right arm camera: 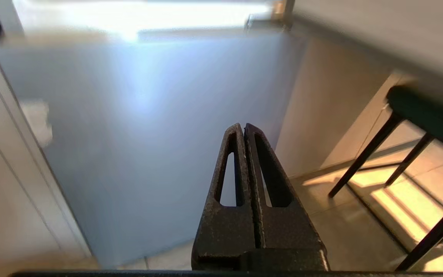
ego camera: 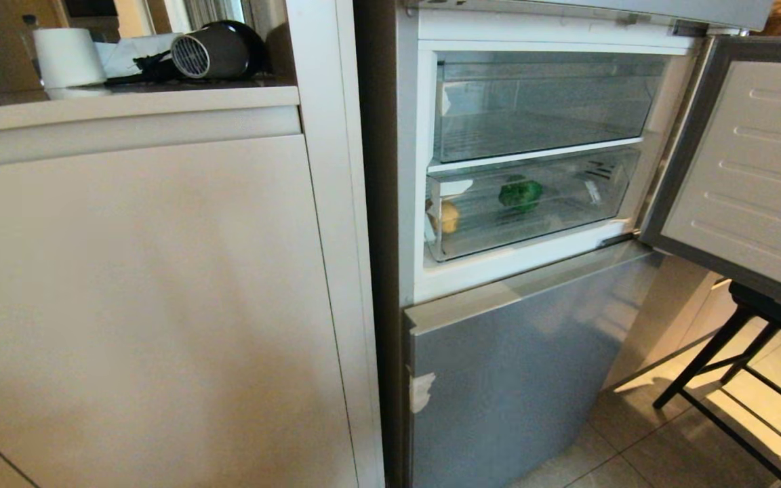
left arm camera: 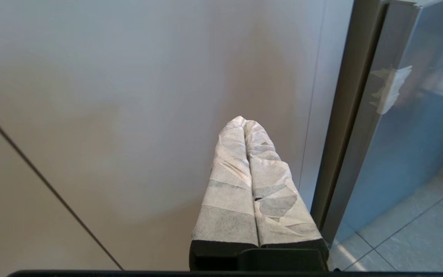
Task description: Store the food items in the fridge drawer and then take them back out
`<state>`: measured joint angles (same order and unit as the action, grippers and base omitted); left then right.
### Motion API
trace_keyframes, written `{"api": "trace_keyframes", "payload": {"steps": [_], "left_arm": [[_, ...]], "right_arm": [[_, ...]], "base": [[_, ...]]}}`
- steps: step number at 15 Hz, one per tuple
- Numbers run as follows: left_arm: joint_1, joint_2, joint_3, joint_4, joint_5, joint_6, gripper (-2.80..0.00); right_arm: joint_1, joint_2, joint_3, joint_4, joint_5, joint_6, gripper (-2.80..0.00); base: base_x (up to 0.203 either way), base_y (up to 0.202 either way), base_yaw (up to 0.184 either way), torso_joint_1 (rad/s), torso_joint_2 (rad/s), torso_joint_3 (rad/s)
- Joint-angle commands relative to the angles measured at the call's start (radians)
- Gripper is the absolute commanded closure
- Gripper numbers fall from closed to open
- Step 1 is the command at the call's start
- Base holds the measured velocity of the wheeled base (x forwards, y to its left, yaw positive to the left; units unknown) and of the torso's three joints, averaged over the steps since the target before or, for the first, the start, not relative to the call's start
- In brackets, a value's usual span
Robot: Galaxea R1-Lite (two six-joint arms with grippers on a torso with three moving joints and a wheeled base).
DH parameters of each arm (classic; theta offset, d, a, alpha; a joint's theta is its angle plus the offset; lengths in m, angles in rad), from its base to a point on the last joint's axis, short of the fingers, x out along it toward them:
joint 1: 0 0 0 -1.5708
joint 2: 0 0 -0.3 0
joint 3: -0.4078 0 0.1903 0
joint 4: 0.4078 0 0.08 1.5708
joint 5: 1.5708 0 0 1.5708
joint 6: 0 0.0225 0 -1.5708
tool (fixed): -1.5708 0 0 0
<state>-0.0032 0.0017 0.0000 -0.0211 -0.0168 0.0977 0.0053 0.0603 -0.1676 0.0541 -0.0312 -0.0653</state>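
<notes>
The fridge stands open in the head view. Its lower clear fridge drawer (ego camera: 567, 224) is pushed in, with a green bell pepper (ego camera: 520, 194) near its middle and a tan-yellow potato (ego camera: 446, 217) at its left end, both seen through the transparent front. Neither arm shows in the head view. My left gripper (left arm camera: 243, 120), wrapped in white tape, is shut and empty, low in front of a white cabinet panel (left arm camera: 129, 115). My right gripper (right arm camera: 243, 125), bare and black, is shut and empty, pointing at the fridge's lower silver door (right arm camera: 148, 134).
A taller clear bin with a wire rack (ego camera: 539, 102) sits above the drawer. The fridge door (ego camera: 750, 163) hangs open at the right over a black-legged stool (ego camera: 763, 339). A white counter (ego camera: 126, 102) at the left carries a hair dryer (ego camera: 217, 51) and a paper roll (ego camera: 68, 57).
</notes>
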Motion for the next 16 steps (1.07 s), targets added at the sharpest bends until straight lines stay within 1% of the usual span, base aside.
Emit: {"api": "trace_keyframes", "payload": {"steps": [1, 4, 6, 9, 10, 13, 14, 16], "left_arm": [[0.000, 0.000, 0.011, 0.000, 0.000, 0.001, 0.00], [0.000, 0.000, 0.011, 0.000, 0.000, 0.001, 0.00], [0.000, 0.000, 0.011, 0.000, 0.000, 0.001, 0.00], [0.000, 0.000, 0.011, 0.000, 0.000, 0.001, 0.00], [0.000, 0.000, 0.011, 0.000, 0.000, 0.001, 0.00], [0.000, 0.000, 0.011, 0.000, 0.000, 0.001, 0.00], [0.000, 0.000, 0.011, -0.001, 0.000, 0.001, 0.00], [0.000, 0.000, 0.011, -0.001, 0.000, 0.001, 0.00]], "right_arm": [[-0.001, 0.159, -0.099, 0.004, -0.004, 0.000, 0.00], [-0.001, 0.499, -0.228, -0.006, -0.009, 0.003, 0.00], [-0.002, 0.725, -0.279, -0.102, -0.011, 0.007, 0.00], [-0.002, 1.018, -0.314, -0.355, -0.013, 0.023, 0.00], [-0.002, 1.101, -0.323, -0.454, -0.013, 0.042, 0.00], [-0.003, 1.282, -0.341, -0.688, -0.014, 0.094, 0.00], [-0.007, 1.336, -0.347, -0.745, -0.017, 0.099, -2.80], [-0.013, 1.416, -0.364, -0.820, -0.040, 0.095, -2.80]], "base": [[0.000, 0.000, 0.000, 0.000, 0.00, 0.000], [0.000, 0.000, 0.000, 0.000, 0.00, 0.000], [0.000, 0.000, 0.000, 0.000, 0.00, 0.000], [0.000, 0.000, 0.000, 0.000, 0.00, 0.000], [0.000, 0.000, 0.000, 0.000, 0.00, 0.000], [0.000, 0.000, 0.000, 0.000, 0.00, 0.000], [0.000, 0.000, 0.000, 0.000, 0.00, 0.000], [0.000, 0.000, 0.000, 0.000, 0.00, 0.000]]}}
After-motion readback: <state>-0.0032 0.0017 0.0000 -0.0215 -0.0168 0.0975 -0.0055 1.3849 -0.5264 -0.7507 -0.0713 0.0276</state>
